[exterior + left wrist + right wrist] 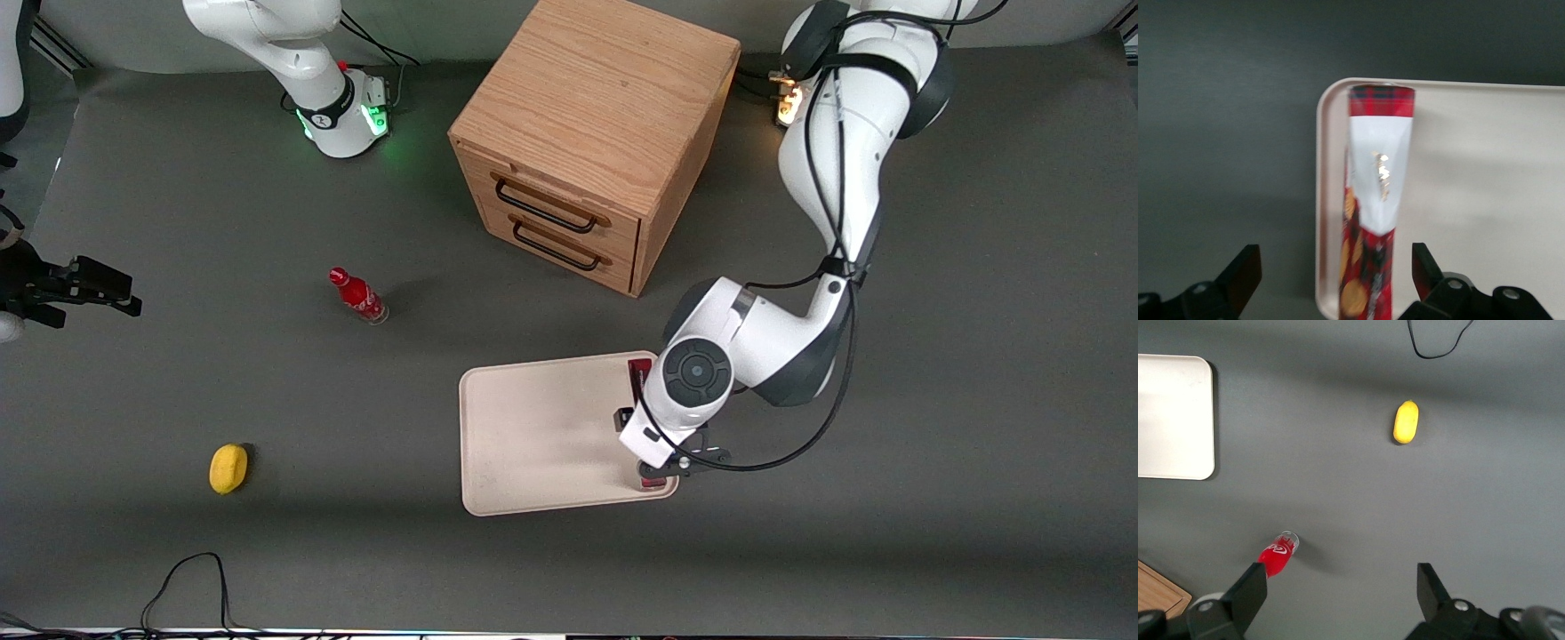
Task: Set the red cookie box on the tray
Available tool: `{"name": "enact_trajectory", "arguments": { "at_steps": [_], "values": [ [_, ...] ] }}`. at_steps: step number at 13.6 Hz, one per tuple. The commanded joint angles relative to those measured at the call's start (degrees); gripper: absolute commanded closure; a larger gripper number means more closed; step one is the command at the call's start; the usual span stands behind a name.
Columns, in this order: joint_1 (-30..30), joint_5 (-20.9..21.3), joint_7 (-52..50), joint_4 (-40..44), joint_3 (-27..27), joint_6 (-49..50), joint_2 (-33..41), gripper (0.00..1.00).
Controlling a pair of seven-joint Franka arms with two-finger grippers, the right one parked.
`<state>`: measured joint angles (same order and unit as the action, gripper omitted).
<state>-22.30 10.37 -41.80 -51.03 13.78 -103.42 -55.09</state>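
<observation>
While my gripper (1337,280) hangs with jaws apart over the red cookie box (1375,200), which seems to lie along the tray (1485,167) edge, lifting carelessly could nudge it onto the tabletop.

The red cookie box (1375,220) lies along the tray's (533,436) edge toward the working arm; the gripper (1338,283) hovers above, jaws apart.

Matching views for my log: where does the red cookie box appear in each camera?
Front view: red cookie box lies on the tray along its working-arm edge, mostly hidden under the end effector.
Left wrist view: box between open fingers.
Right wrist view: not visible.
Shared landmark: the tray.
</observation>
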Motion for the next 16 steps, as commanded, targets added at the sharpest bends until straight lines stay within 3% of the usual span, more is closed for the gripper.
{"name": "enact_trajectory", "arguments": {
  "at_steps": [1, 4, 9, 12, 16],
  "values": [
    [2.16, 0.27, 0.14, -10.71, 0.11, 2.7, 12.06, 0.0],
    [7.6, -4.64, 5.47, -24.95, 1.08, 1.47, 26.65, 0.0],
    [16.05, -4.74, 18.22, -41.76, 0.81, 4.97, 45.48, 0.0],
    [19.57, -4.74, 26.56, -44.32, -0.58, 9.89, 51.03, 0.0],
    [19.49, -6.05, 40.45, -44.33, -11.2, 13.77, 54.11, 0.0]
  ]
}}
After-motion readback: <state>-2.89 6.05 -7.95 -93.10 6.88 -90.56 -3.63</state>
